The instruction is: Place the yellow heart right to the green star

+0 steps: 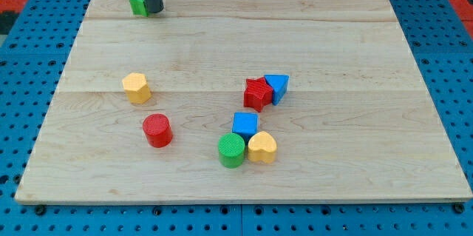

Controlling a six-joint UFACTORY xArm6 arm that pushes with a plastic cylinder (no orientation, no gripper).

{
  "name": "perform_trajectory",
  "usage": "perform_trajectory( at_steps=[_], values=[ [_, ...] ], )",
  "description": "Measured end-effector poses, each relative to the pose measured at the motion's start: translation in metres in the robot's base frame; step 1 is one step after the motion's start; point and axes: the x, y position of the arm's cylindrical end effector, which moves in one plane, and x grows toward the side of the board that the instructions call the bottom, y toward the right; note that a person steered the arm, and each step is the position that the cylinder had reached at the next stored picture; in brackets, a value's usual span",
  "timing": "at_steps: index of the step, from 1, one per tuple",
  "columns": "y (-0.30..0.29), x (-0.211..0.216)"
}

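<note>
One green block (137,3), shape unclear, hugs the board's (222,44) top edge beside my tip (153,11).

No lettering, numbers, brand marks or signs can be read anywhere in the frame: the wooden desk (244,44) is plain grain, the coloured blocks carry bare faces, and the blue pegboard (451,58) around it shows only rows of holes.

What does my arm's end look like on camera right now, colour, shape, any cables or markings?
Only a straight, dark grey, smooth round rod shows, entering from the view's top. My tip is blunt, beside a green block. No cables or markings visible.
</note>
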Motion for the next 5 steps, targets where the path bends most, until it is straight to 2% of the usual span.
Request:
perform_trajectory(
  at_steps=[1,2,3,4,5],
  values=[
    [0.07,0.015],
    [0.185,0.027],
    [0.275,0.131],
    [0.342,0.259],
    [0.334,0.37]
  ],
)
